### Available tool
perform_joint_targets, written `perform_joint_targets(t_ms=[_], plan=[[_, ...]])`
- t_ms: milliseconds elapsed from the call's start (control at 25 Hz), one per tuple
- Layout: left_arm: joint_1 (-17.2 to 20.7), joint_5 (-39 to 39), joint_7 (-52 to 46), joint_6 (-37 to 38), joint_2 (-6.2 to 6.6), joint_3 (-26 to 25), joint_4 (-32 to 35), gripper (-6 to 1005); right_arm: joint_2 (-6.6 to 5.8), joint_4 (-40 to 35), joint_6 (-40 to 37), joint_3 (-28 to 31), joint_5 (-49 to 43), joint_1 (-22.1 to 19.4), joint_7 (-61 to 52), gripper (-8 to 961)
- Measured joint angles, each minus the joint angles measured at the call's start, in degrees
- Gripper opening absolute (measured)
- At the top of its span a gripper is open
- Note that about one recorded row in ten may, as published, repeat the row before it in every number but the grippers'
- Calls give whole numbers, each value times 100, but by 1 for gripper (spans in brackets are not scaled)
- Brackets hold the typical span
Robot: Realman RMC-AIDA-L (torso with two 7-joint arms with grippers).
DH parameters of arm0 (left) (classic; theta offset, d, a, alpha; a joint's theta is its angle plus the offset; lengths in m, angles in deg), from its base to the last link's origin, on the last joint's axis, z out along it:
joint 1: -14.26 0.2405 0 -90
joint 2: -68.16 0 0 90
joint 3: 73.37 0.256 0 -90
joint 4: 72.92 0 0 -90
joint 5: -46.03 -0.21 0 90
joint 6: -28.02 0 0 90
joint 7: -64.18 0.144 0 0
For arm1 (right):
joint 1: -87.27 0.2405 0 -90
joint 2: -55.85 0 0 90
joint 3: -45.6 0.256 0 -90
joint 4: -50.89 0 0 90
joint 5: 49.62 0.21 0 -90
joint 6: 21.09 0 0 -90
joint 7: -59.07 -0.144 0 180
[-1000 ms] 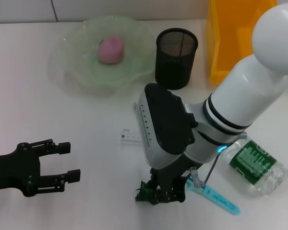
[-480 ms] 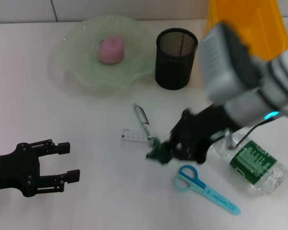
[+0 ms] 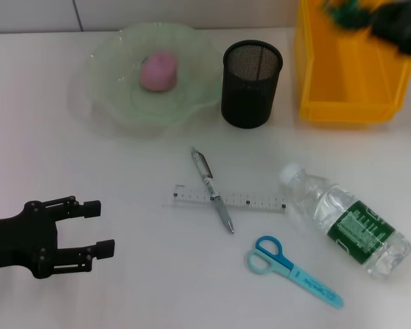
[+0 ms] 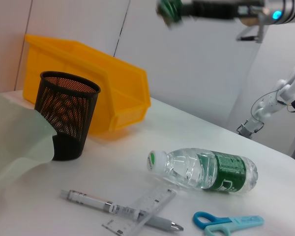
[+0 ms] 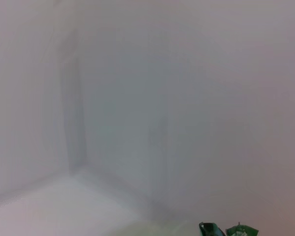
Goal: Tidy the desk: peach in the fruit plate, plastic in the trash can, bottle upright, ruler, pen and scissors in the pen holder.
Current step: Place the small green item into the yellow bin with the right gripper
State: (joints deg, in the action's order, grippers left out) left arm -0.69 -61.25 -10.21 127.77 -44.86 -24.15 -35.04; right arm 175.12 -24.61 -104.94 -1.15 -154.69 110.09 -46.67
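White desk [image 3: 123, 178] and pale wall make up the scene, with the right gripper [image 3: 370, 15] up at the far edge, over the yellow trash can [image 3: 349, 82] and clenched on a scrap of green plastic [image 3: 344, 14] that also shows in the left wrist view [image 4: 169, 10], hanging high above the bin. Directly beneath that gripper lies the bin's open cavity; toward the robot and to its left stands the black mesh pen holder [image 3: 252, 83], and further left the fruit plate [image 3: 109, 103] with the peach [image 3: 158, 71] already in it. Nearer the robot than the gripper, the pen [image 3: 212, 189] lies crossed over the ruler [image 3: 226, 199], the scissors [image 3: 291, 269] sit closer still, and the bottle [image 3: 342, 221] lies on its side. The left gripper [image 3: 89, 229] hovers low over the near left of the desk, fingers spread and empty. One risk, as I judge it, is that the light scrap clings to a finger on opening or drifts past the bin's rim, since the drop is from some height and the gripper seems near the bin's far wall rather than its middle.
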Motion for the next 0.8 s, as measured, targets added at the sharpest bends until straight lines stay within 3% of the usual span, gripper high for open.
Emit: perform_joint_targets(t_ms=[200, 320, 640, 800], plan=[[-19, -4, -5, -8, -7, -1, 0, 809, -12, 1089, 1005, 574, 710, 135, 610, 87], [-34, -4, -20, 1, -12, -1, 0, 809, -9, 1578, 1799, 480, 614, 370, 750, 82], [-65, -4, -63, 7, 3, 0, 0, 809, -10, 1904, 2275, 163, 464, 580, 748, 63], [-77, -3, -65, 4, 2, 0, 0, 809, -12, 1884, 2276, 164, 428, 590, 748, 210]])
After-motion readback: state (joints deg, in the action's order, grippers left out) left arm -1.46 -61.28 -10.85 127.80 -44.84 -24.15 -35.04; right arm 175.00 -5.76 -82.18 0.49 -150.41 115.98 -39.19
